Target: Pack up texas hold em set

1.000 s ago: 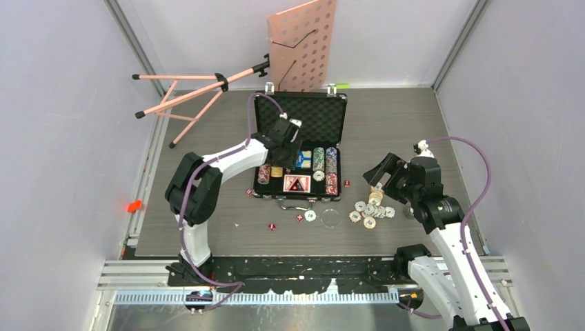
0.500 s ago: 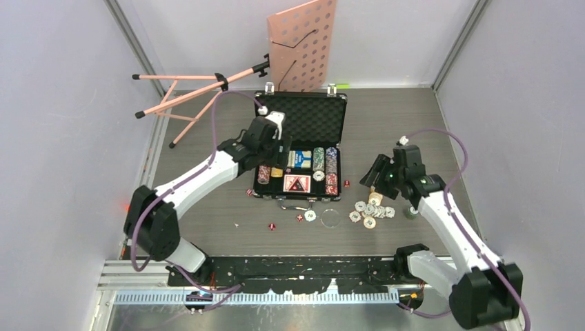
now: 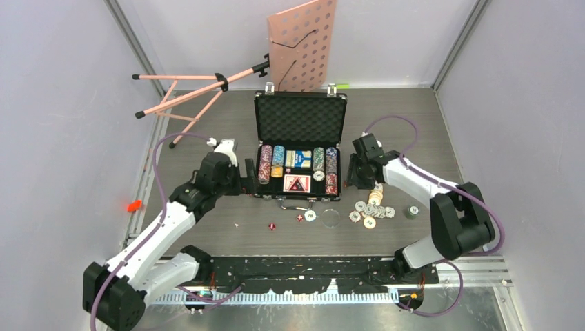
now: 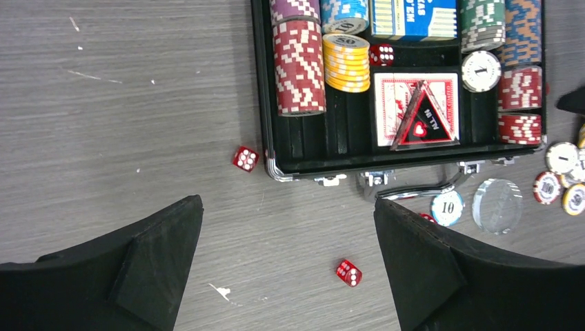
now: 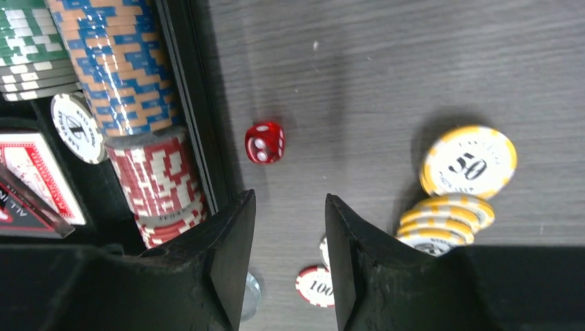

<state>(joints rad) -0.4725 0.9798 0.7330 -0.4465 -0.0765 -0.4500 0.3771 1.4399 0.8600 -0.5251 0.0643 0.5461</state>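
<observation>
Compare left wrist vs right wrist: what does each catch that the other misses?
Left wrist only: in the case, the yellow stack, blue deck and one die. It also shows two dice on the table off the case's near-left corner, the handle and a clear disc.
Right wrist only: a clear look at another die on the table right of the case, plus loose yellow 50 chips.
Both: the case, its red stacks, blue-orange stack, white chip and red deck.
</observation>
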